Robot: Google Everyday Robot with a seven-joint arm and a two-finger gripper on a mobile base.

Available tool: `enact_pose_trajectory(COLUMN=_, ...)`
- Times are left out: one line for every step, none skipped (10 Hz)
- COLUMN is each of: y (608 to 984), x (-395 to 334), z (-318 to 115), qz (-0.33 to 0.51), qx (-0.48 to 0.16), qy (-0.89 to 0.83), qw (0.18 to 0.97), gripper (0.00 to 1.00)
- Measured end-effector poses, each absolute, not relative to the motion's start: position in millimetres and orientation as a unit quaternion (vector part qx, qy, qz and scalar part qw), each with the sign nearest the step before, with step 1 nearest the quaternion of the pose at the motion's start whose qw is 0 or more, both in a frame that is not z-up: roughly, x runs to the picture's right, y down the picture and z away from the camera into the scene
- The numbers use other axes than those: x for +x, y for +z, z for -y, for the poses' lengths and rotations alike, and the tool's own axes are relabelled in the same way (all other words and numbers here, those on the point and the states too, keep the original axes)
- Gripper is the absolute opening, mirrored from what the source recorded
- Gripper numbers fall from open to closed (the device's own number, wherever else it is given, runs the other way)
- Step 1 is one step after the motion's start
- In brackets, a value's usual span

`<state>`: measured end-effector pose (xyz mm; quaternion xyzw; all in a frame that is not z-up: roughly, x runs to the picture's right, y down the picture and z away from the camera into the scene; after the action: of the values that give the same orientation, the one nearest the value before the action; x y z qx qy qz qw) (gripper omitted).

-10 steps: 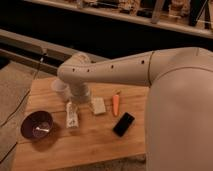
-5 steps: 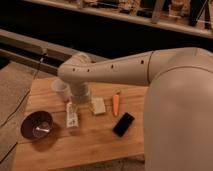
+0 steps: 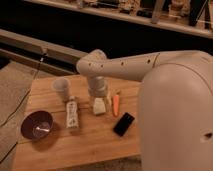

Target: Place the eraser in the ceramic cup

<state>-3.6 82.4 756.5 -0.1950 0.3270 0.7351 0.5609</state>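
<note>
The hand (image 3: 99,98) is hanging over the tabletop (image 3: 90,146), just above a pale block (image 3: 100,107); it is partly open. The eraser (image 3: 124,123) is lying flat at about four o'clock from the hand, its long axis running from one to seven o'clock. The cup (image 3: 61,89) is standing at ten o'clock from the hand, on the opposite side.

On the wooden table (image 3: 75,147), a dark purple bowl (image 3: 36,125) sits near the left edge, with a pale packet (image 3: 72,114) lying to its right. A beige block (image 3: 100,107) lies right at the gripper (image 3: 99,99), with an orange carrot (image 3: 116,104) just beside the block.
</note>
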Motion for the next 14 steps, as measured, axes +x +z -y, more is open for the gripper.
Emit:
enact_pose_trajectory(y=755.5, x=15.5, z=-84.5, qz=-0.321, qx=-0.198, qy=0.762, qw=0.526, gripper=0.65)
enact_pose_trajectory(y=752.8, x=22.4, z=-88.4, qz=-0.319, qx=-0.202, qy=0.771, qw=0.513, gripper=0.65)
enact_pose_trajectory(y=745.1, x=30.8, z=-94.4, qz=-0.306, qx=-0.211, qy=0.783, qw=0.499, gripper=0.65)
enact_pose_trajectory(y=736.9, x=34.8, z=-103.1, qz=-0.292, qx=-0.222, qy=0.787, qw=0.496, gripper=0.65)
enact_pose_trajectory(y=731.7, x=36.6, z=-112.3, qz=-0.284, qx=-0.231, qy=0.786, qw=0.499, gripper=0.65)
enact_pose_trajectory(y=725.4, x=40.5, z=-124.6, qz=-0.278, qx=-0.239, qy=0.78, qw=0.507, gripper=0.65)
enact_pose_trajectory(y=722.3, x=44.5, z=-134.2, qz=-0.279, qx=-0.244, qy=0.771, qw=0.518, gripper=0.65)
enact_pose_trajectory(y=718.6, x=49.0, z=-147.4, qz=-0.284, qx=-0.251, qy=0.754, qw=0.536, gripper=0.65)
enact_pose_trajectory(y=717.8, x=53.2, z=-153.8, qz=-0.291, qx=-0.251, qy=0.744, qw=0.547, gripper=0.65)
enact_pose_trajectory(y=717.5, x=56.3, z=-161.5, qz=-0.301, qx=-0.254, qy=0.733, qw=0.555, gripper=0.65)
enact_pose_trajectory(y=719.4, x=60.6, z=-167.2, qz=-0.311, qx=-0.254, qy=0.725, qw=0.559, gripper=0.65)
enact_pose_trajectory(y=722.7, x=63.7, z=-171.4, qz=-0.321, qx=-0.253, qy=0.72, qw=0.561, gripper=0.65)
enact_pose_trajectory(y=727.1, x=64.0, z=-172.9, qz=-0.326, qx=-0.253, qy=0.717, qw=0.562, gripper=0.65)
enact_pose_trajectory(y=735.7, x=66.7, z=-172.6, qz=-0.332, qx=-0.25, qy=0.717, qw=0.559, gripper=0.65)
